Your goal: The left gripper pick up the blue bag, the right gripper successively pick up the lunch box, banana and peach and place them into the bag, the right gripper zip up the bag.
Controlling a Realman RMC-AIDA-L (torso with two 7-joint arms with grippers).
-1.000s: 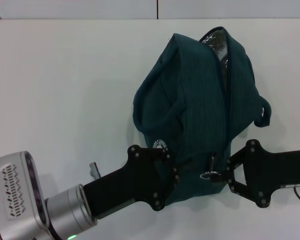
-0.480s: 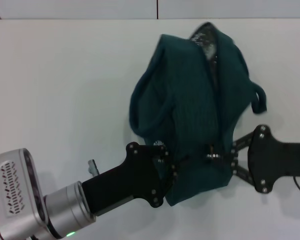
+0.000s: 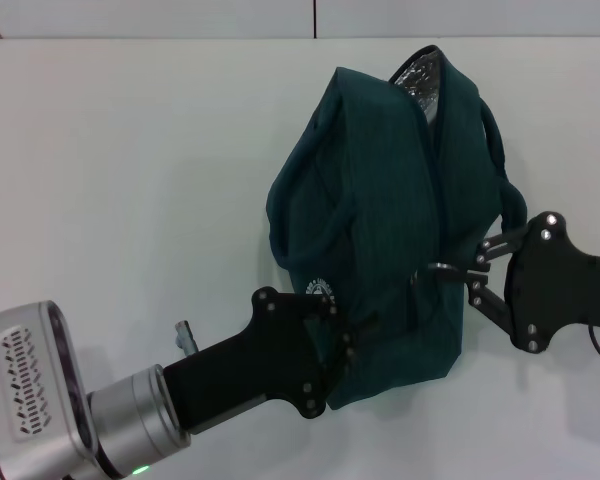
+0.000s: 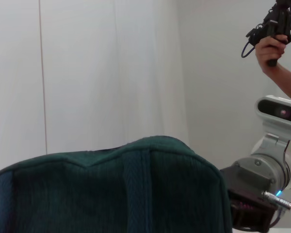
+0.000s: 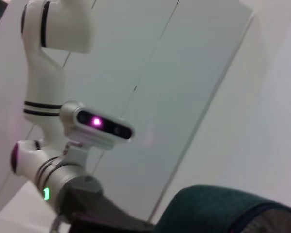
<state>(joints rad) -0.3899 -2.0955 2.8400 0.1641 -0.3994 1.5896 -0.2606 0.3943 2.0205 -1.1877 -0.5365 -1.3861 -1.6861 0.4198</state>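
Observation:
The blue bag (image 3: 380, 210), dark teal cloth, is held up over the white table. My left gripper (image 3: 346, 346) is shut on its near bottom edge. My right gripper (image 3: 466, 272) is at the bag's right side, shut on the zipper pull (image 3: 438, 268), partway along the zipper. The far end of the bag gapes and shows silver lining (image 3: 421, 76). The bag also shows in the left wrist view (image 4: 111, 189) and in the right wrist view (image 5: 223, 211). The lunch box, banana and peach are out of view.
White table (image 3: 120, 180) lies all around the bag. A carry strap (image 3: 500, 160) loops out on the bag's right. In the left wrist view a person's hand (image 4: 274, 36) holds a device beyond my right arm (image 4: 262, 194).
My right gripper has moved away from me along the zipper with the pull in it. The bag swayed left, then back. The left gripper has stayed in place.

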